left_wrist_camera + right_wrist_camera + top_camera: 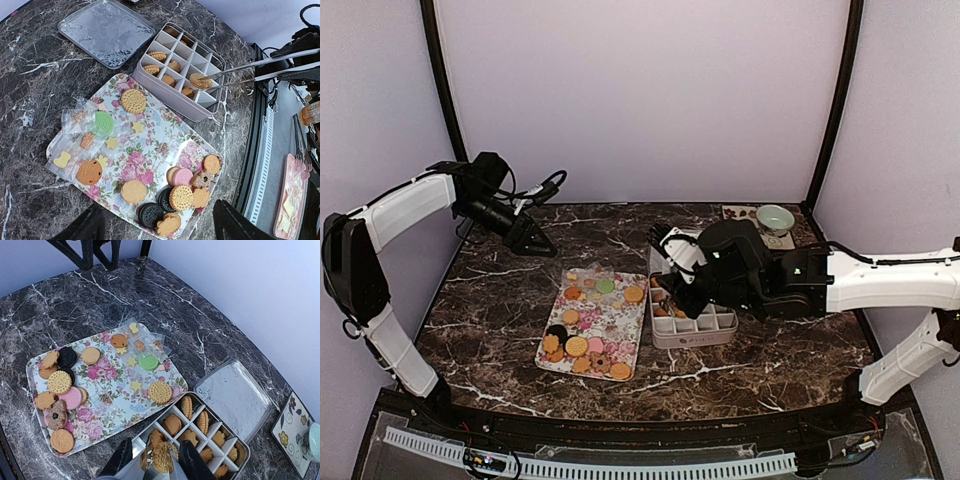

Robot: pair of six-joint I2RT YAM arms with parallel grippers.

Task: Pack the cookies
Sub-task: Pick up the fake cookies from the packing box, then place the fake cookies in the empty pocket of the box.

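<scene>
Right jaws squeezing tongs (pixel 265 63), round cookie (pixel 200 81) pinched face-up over box (pixel 170 97)

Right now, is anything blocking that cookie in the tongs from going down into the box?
Nothing visible does. The right gripper holds the tongs, which pinch the cookie over the open divided box. Its lid lies off to the side.

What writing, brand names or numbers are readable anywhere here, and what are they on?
None can be read in any view.
Front wall of the compartment box: possibly a faint marking, too blurred to read.
Cookies: stamped patterns only, no legible letters.
Floral tray: flowers only, no words.
</scene>
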